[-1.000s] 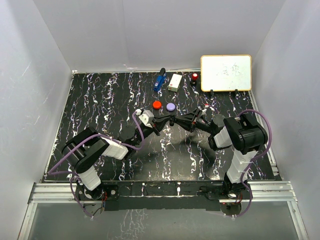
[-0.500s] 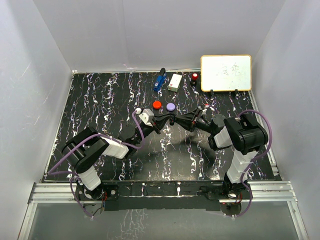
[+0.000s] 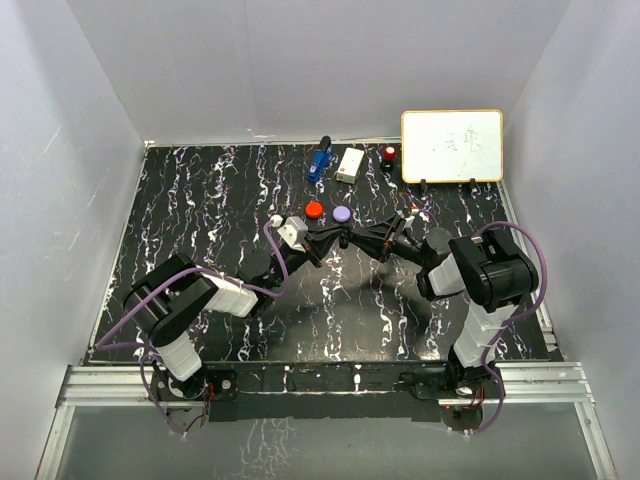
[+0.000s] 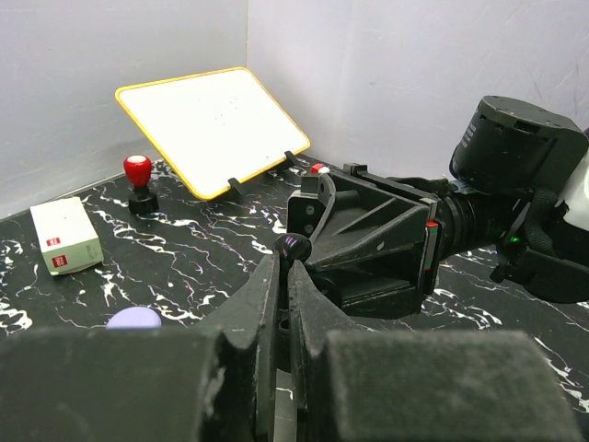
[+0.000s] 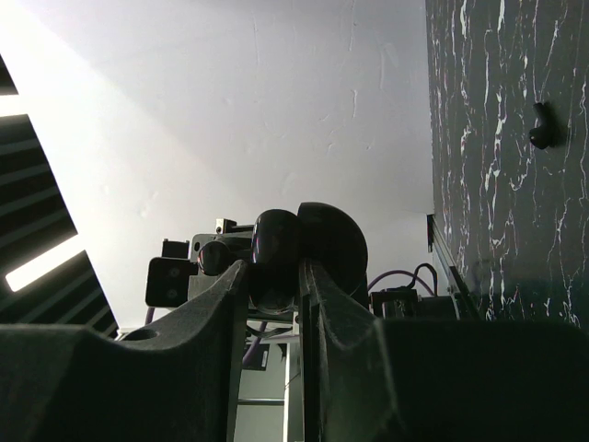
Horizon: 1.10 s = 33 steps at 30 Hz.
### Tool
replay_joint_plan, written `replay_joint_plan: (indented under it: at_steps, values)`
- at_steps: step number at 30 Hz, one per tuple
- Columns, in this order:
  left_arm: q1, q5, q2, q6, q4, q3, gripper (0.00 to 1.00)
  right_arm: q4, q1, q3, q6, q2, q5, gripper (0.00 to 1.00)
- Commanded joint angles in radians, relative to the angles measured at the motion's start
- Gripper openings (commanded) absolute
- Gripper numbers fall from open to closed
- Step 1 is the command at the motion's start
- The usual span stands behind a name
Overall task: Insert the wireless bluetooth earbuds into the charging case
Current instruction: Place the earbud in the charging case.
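Note:
My left gripper [image 3: 335,240] is shut on a small black earbud [image 4: 296,247], held at its fingertips above the table's middle. My right gripper [image 3: 354,238] faces it tip to tip and is shut on a round black charging case [image 5: 276,247] whose lid [image 5: 333,241] stands open. In the left wrist view the earbud sits right against the front of the right gripper [image 4: 368,241]. In the right wrist view the earbud [image 5: 215,259] shows just beside the case. A second black earbud [image 5: 541,126] lies loose on the table. A red case [image 3: 314,209] and a lavender case [image 3: 342,214] lie just beyond the grippers.
A yellow-framed whiteboard [image 3: 452,145] stands at the back right. A red-topped stamp [image 3: 389,155], a white box [image 3: 350,164] and a blue object [image 3: 320,160] lie along the back edge. White walls close in the black marbled table [image 3: 200,220].
Both grippers have barely moved, and their tips are still close together.

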Motion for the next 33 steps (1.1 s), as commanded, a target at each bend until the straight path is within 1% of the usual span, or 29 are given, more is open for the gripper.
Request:
replay_joint_plan:
  at_steps: [1,33]
  values:
    - [0.005,-0.001,-0.014,-0.004,0.193,0.032,0.00,0.341,0.008,0.020,0.009,-0.040,0.014,0.00]
    - [0.004,-0.003,0.000,-0.018,0.193,0.031,0.00,0.343,0.010,0.025,0.015,-0.061,0.027,0.00]
